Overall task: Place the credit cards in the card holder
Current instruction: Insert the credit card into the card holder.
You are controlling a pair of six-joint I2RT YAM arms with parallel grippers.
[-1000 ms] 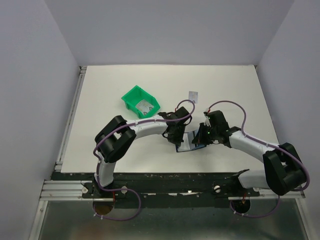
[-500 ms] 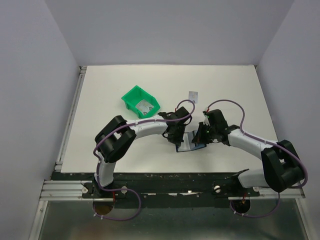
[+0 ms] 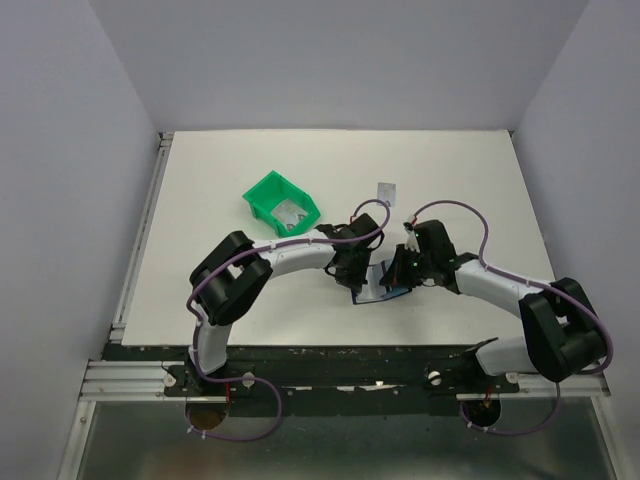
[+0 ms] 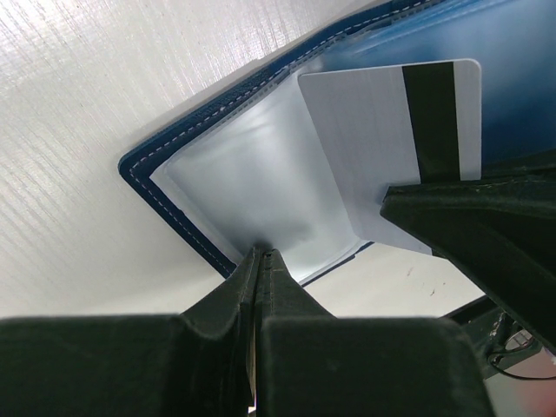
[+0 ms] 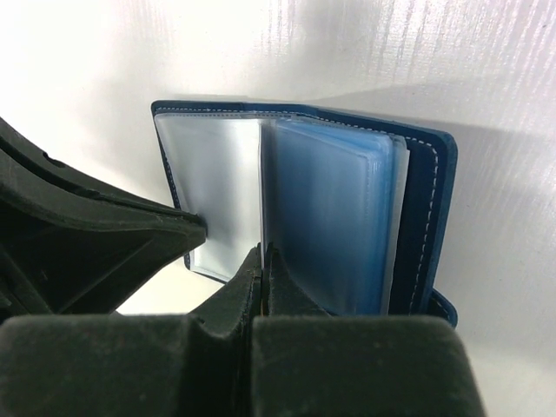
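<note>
Open holder (image 5: 430, 208) lies flat on table (image 3: 450, 170) between the 2 grippers, w/ clear sleeves fanned up. Striped card (image 4: 373, 139) hangs over its inside, one corner right at the front sleeve (image 4: 252, 174) by the fold. It's not in yet, as far as I can tell. On holder's right, right gripper (image 5: 262, 261) is clamped tight on the card's edge. On holder's left, left gripper (image 4: 262, 261) is pinched nearly closed on that sleeve's free edge, prob. to hold the pocket up. Beyond holder: 1 pale card (image 3: 386, 190) loose on table. Further left of it: green bin (image 3: 270, 195) w/ more pale pieces inside.

Risks:
- Card sits skewed to the sleeve, so its corner could snag the lip or slide between sleeves instead of into a pocket.
- Thin pinch on slick plastic may slip, and the sleeve flops shut.
- A hard push could shove the whole holder, since nothing else pins it.
</note>
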